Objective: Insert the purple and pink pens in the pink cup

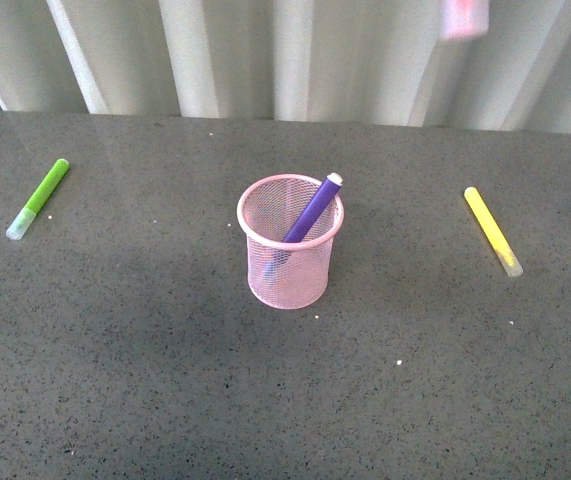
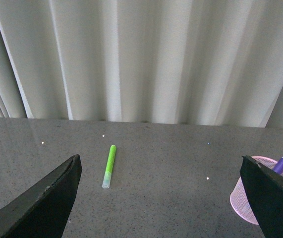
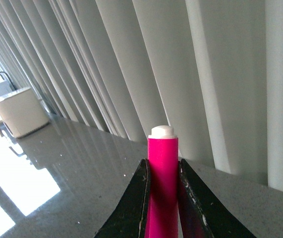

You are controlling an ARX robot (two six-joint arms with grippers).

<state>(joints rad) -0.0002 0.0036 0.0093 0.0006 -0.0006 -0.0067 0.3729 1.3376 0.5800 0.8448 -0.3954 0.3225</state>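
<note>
Pink pen is being clamped aloft in the right gripper's jaws, purple pen is already leaning inside the pink cup, left gripper is gaping empty; next calling for lowering over the rim.

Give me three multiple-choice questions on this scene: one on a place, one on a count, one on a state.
1. Where is the purple pen? A. in the cup B. on the floor C. in a pincer
2. How many markers lie on the table? A. one B. two C. four
3. The right pincer is: A. open B. shut on the pink pen C. out of view
Key: 1A, it leans inside the mesh; 2B, green marker and yellow marker; 3B, it clamps the pen.
</note>
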